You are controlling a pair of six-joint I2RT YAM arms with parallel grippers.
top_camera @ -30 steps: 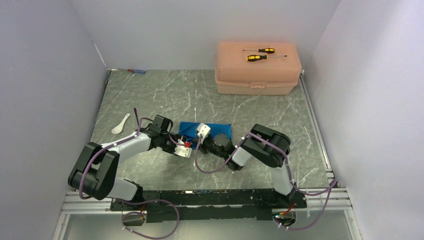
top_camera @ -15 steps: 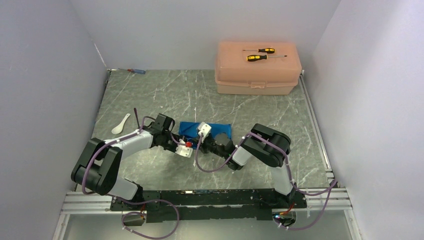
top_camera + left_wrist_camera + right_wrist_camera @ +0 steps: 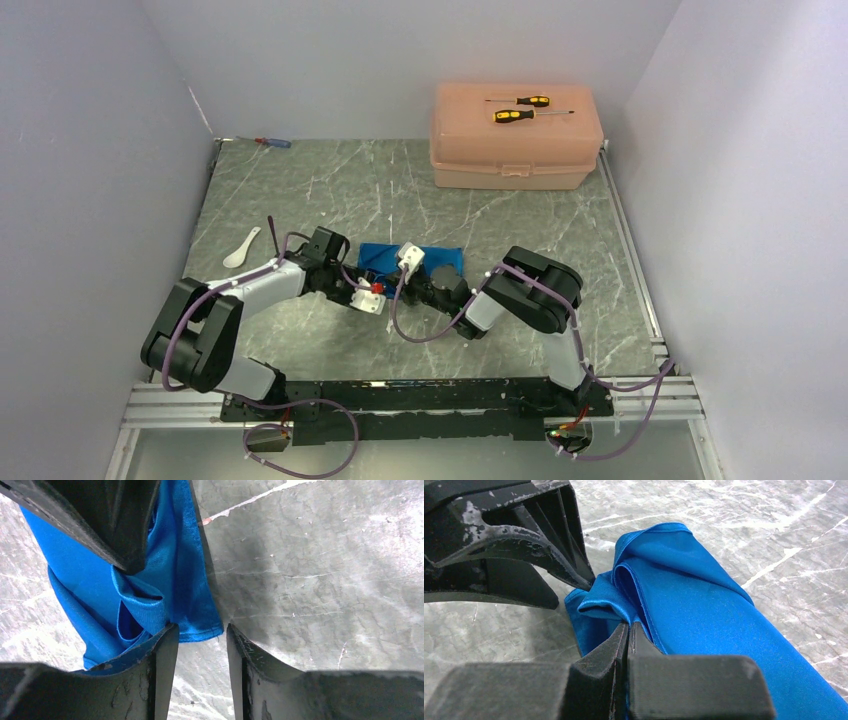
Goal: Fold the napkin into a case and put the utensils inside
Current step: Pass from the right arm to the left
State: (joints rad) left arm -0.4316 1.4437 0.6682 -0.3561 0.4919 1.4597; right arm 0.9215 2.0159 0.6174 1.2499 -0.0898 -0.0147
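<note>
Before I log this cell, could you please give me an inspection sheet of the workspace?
Surface: grey-green marbled table.
Job's things: blue napkin part-folded between the grippers; white spoon to its left; fork not made out.
Clutter: peach box far right, two screwdrivers on its lid; small screwdriver far left.
Grippers: left gripper open at the napkin's corner; right gripper shut on a napkin fold.
Cables: purple cables along both arms.
Surroundings: plain walls on three sides.

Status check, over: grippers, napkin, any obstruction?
Right gripper shut on napkin fold. Left gripper open, one finger at napkin's corner. White spoon apart, far left; nothing blocking.
</note>
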